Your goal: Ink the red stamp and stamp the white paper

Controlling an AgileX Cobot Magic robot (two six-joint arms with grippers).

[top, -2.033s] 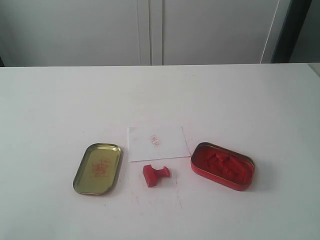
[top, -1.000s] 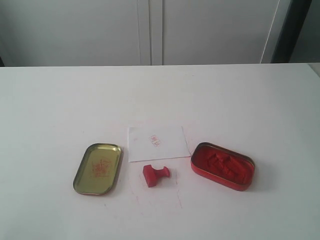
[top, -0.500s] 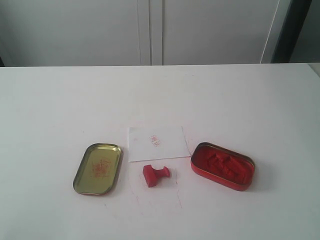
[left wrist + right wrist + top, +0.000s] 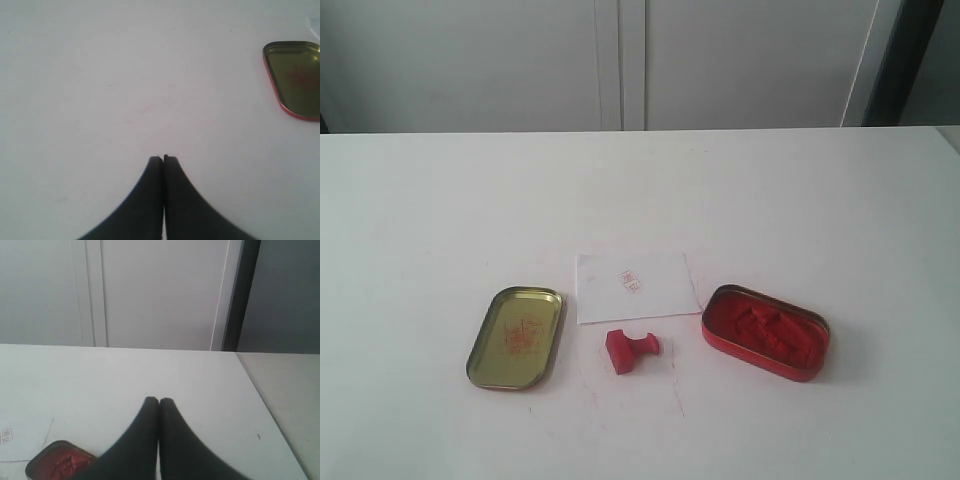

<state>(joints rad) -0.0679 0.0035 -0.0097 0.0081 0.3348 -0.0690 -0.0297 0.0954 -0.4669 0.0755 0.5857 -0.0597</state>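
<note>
Pale grey cabinet doors (image 4: 620,60) stand behind a smooth, matt white desk (image 4: 420,200). Near the desk's front edge, a small red block stamp with a square base and a narrower knob (image 4: 631,350) appears to lie tipped on its side, the knob pointing to 3 o'clock. At 12 o'clock from the stamp, just beside it, lies a thin white rectangular sheet of paper (image 4: 635,287) with a small red imprint near its middle. At 9 o'clock from the stamp sits a shallow gold-coloured metal lid with rounded corners (image 4: 516,336), red smears inside. At 3 o'clock sits a rounded red tin (image 4: 766,331) filled with lumpy red ink paste.

The left pincer (image 4: 163,159), black and smoothly curved, is clenched on nothing, tips together above bare desk, well apart from the lid. The right pincer (image 4: 159,400) is likewise clenched and empty, high above the desk.

Only the exterior view shows the stamp, and no pincer appears there, so the stamp lies apart from both. The left wrist view reveals the lid's red outer rim; the right wrist view shows a corner of the tin.
</note>
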